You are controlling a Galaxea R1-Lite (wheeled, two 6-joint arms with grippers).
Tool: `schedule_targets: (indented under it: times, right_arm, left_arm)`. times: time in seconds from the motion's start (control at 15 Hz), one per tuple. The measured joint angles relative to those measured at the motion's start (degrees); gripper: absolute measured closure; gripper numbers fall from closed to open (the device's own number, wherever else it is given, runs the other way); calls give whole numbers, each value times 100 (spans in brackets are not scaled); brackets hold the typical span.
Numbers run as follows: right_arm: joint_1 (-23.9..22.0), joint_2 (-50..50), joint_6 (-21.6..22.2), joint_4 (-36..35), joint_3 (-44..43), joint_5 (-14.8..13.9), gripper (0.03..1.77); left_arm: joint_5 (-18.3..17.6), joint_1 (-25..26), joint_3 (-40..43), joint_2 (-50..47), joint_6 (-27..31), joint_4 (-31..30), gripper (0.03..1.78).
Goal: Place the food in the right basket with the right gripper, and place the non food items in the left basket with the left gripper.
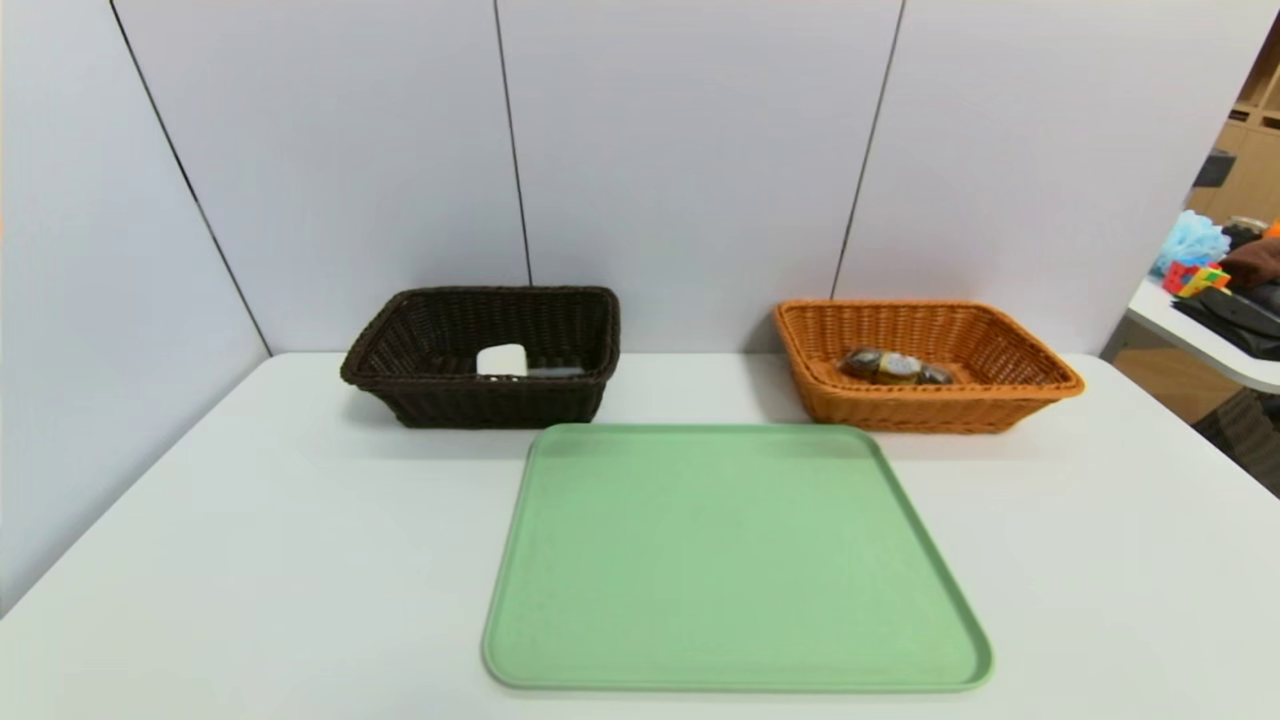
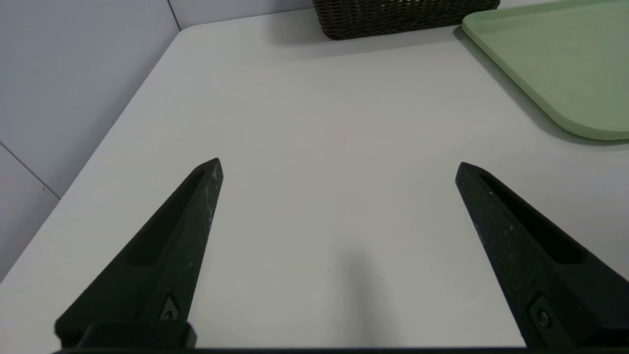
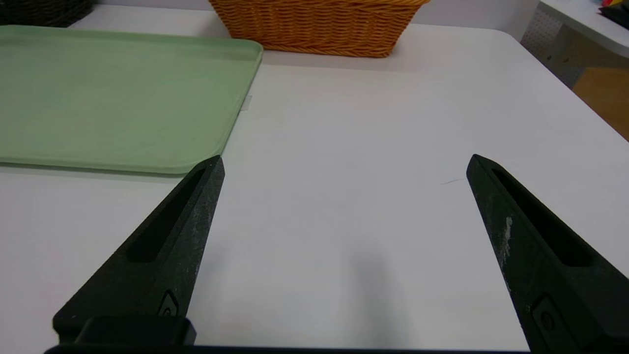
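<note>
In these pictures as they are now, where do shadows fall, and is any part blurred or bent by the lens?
Head view: wall seams bow outward, a lens effect; soft shadows lie before the dark basket and orange basket; the side-table clutter looks soft. Left wrist view: a faint shadow on the table between the left gripper's open fingers. Right wrist view: the same under the right gripper; the green tray shows no glare.

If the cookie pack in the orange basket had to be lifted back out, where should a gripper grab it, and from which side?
Grip the cookie pack across its narrow middle, coming straight down from above. It lies on its side along the floor of the orange basket, whose flared walls would probably block a level approach. The fingers should close across the roll's short width.
</note>
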Motion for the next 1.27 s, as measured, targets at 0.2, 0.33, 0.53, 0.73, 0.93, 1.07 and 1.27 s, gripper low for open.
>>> schedule_targets:
  times: [0.2, 0.33, 0.53, 0.73, 0.93, 1.07, 1.27]
  right_arm:
    - [0, 0, 34, -55, 9, -9, 10]
    - [0, 0, 33, -56, 13, -11, 10]
    - [0, 0, 30, -59, 16, -11, 10]
    - [0, 0, 83, -50, 11, -27, 10]
    - [0, 0, 290, -11, 0, -150, 10]
    - [0, 0, 295, -39, -2, -150, 10]
    - [0, 0, 317, -45, 6, -150, 10]
  left_arm:
    - [7, 0, 7, 0, -13, 7, 12]
    - [5, 0, 7, 0, -13, 7, 12]
    - [7, 0, 7, 0, -13, 10, 12]
    - [7, 0, 7, 0, -11, 10, 12]
    - [2, 0, 7, 0, -13, 7, 12]
    - [5, -2, 7, 0, -13, 10, 12]
    - [5, 0, 7, 0, -11, 10, 12]
